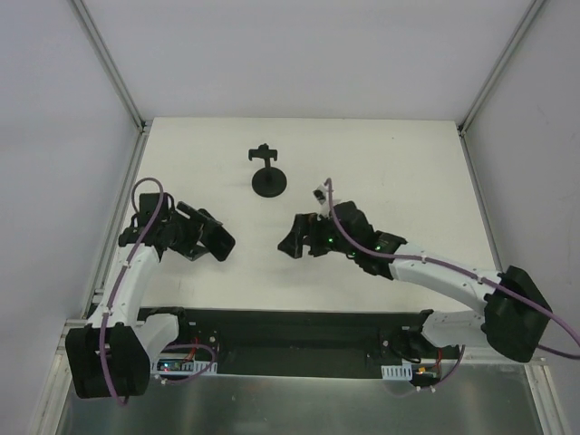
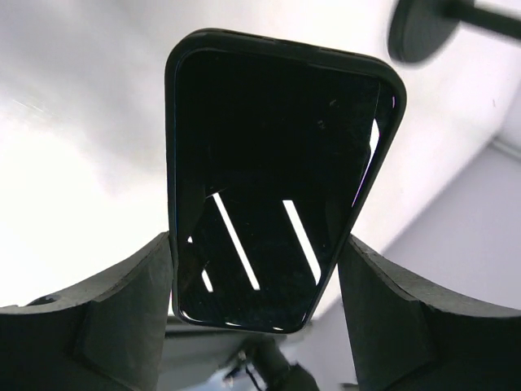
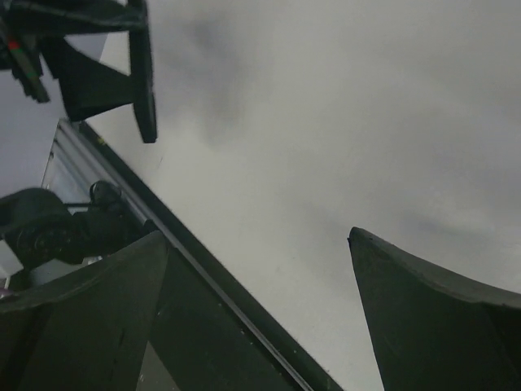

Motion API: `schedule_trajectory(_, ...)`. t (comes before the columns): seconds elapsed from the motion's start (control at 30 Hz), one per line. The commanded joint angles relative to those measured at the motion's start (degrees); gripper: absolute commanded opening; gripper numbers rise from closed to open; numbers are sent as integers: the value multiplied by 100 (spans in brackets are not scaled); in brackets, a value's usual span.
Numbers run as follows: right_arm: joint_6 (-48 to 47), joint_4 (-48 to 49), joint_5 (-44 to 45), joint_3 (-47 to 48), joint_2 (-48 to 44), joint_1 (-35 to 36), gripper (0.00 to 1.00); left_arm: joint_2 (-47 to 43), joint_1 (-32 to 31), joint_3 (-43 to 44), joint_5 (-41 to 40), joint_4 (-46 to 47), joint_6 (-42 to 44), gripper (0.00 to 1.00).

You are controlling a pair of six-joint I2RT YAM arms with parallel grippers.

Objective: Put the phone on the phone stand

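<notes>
- Phone [image 2: 277, 179], a glossy flat black slab with rounded corners, already lifted off the white tabletop [image 1: 381, 163] and raised over its left side; pick-up judged done, with the carry, the lining-up and the seating in the cradle all left.
- Left gripper [image 2: 256, 269], black and two-fingered: clamped on the slab's two long edges near one short end.
- Right gripper [image 1: 294, 237], same black build: spread wide, nothing between the fingers, near the table's middle.
- Long axis straight out from the left wrist, free end toward the table's middle (screen toward the wrist camera, light strips mirrored in it).
- Small all-black phone stand [image 1: 268, 174], disc base, short post, pronged cradle: upright at far centre, well apart, cradle vacant.
</notes>
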Motion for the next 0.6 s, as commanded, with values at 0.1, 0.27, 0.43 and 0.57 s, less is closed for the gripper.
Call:
schedule_trajectory(0.1, -464, 2297, 388, 292, 823, 1369, 96, -482, -1181, 144, 715, 592, -1396, 0)
schedule_trajectory(0.27, -428, 2262, 932, 573, 1220, 1573, 96, -404, -1752, 294, 610, 618, -1739, 0)
schedule_trajectory(0.43, -613, 2095, 1424, 705, 1440, 1723, 90, -289, -2148, 373, 618, 759, -1976, 0)
schedule_trajectory(0.57, -552, 1814, 2075, 837, 1589, 1881, 78, -272, -2403, 444, 531, 812, -2117, 0)
